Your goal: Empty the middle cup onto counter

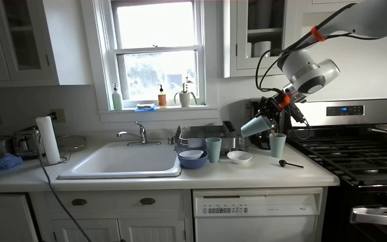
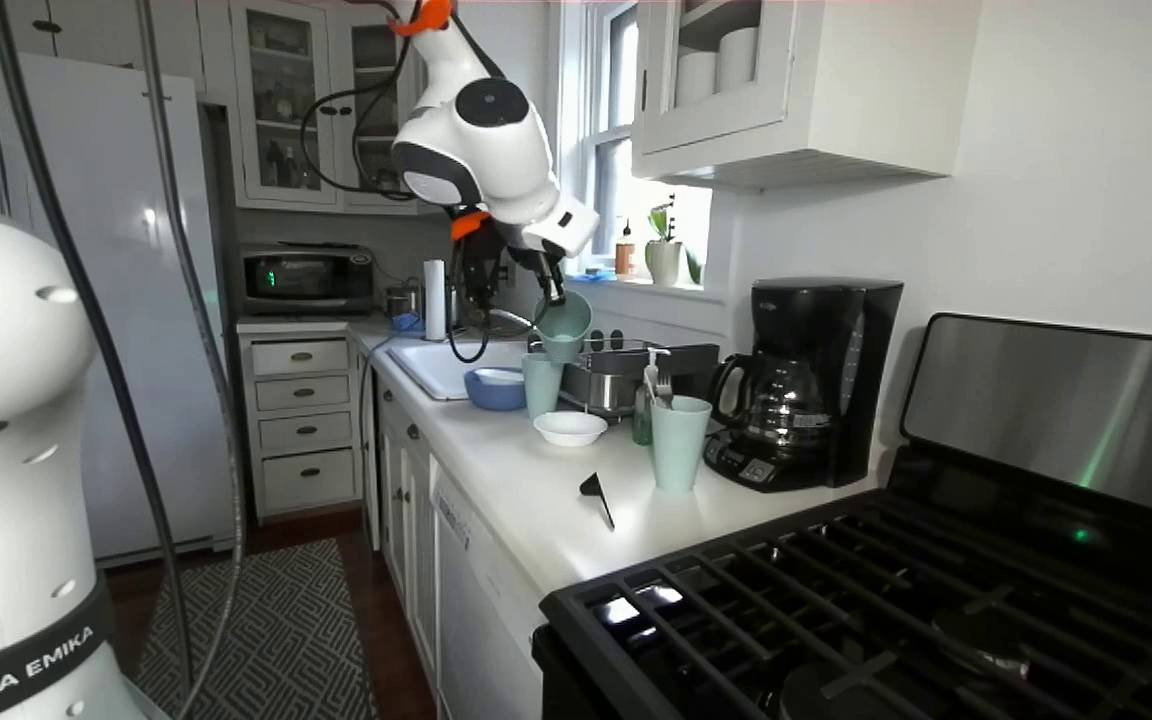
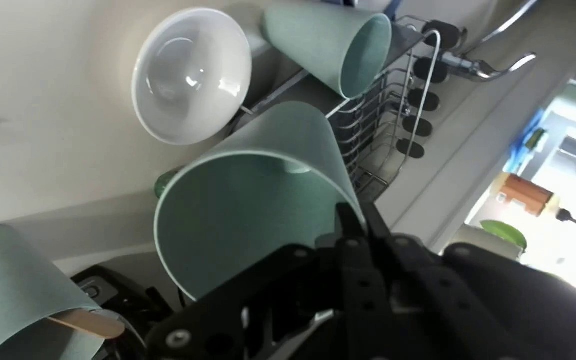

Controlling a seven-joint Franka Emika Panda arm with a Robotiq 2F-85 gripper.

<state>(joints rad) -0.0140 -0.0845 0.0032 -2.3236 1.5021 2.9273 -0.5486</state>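
Middle cup (image 2: 566, 325) is held above the surface (image 1: 264, 174), to the left of the coffee maker (image 2: 806, 385) in an exterior view. Gripper (image 3: 360, 217): clamped across the cup's wall at the rim. Identity inferred: one look-alike cup (image 2: 681, 445) is stood just beside the coffee maker, another cup (image 1: 213, 150) farther from it. Lifting and tilting are judged done; the cup lies nearly sideways, mouth not turned down. Black scoop (image 1: 284, 163) is seen in front of the coffee maker; origin unknown. Pale patch (image 3: 297, 168) noted inside: base or contents, undetermined. Pouring out is unconfirmed; setting the cup down is probably left.
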